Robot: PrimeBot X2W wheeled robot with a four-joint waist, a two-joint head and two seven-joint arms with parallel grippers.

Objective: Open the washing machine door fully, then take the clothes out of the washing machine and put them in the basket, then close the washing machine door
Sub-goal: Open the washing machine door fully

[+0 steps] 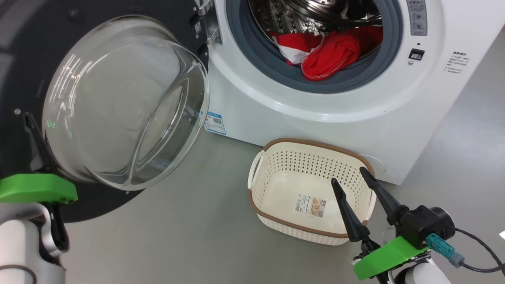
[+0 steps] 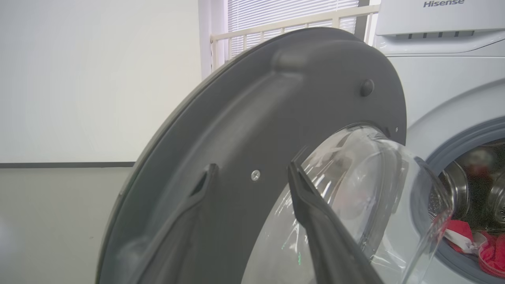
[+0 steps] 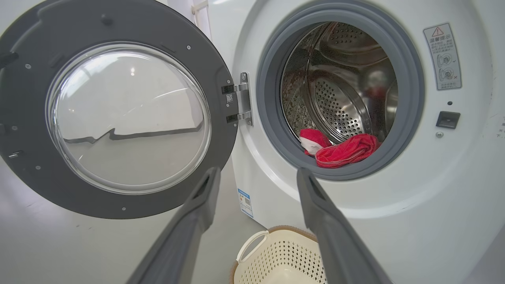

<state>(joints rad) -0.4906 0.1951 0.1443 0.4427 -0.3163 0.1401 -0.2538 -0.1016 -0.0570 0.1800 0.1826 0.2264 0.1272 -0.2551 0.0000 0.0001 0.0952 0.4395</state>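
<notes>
Against the grey floor stood one washing machine [image 1: 315, 118], a white front-loader, and its single washing machine door [image 1: 23, 59] hung swung far out on its hinge at the robot's left, the dark inner face and bulging glass bowl turned toward the robot. I judged the first step done or very nearly so, since the round mouth of the drum lay wholly uncovered. One basket [image 1: 311, 141], cream with a brown rim, sat on the floor just in front of the machine's lower right part, and it held nothing but one paper label on its bottom. The clothes [image 1: 335, 55] lay low at the front of the steel drum, a red heap with a patch of white, its front edge resting on the grey rubber ring. It looked like two bunches, though how many garments made it up could not be told. None of the red fabric was outside the machine, so the unloading had not begun; taking the clothes out, dropping them in the basket and shutting the door were all left to do. Two hands were counted. The left hand [image 2: 252, 167] was close against the inner face of the door, beside the glass bowl, its two dark fingers spread apart with nothing between them. The right hand [image 1: 348, 175] hovered over the near right edge of the basket, fingers spread wide and empty, pointing toward the drum mouth.
</notes>
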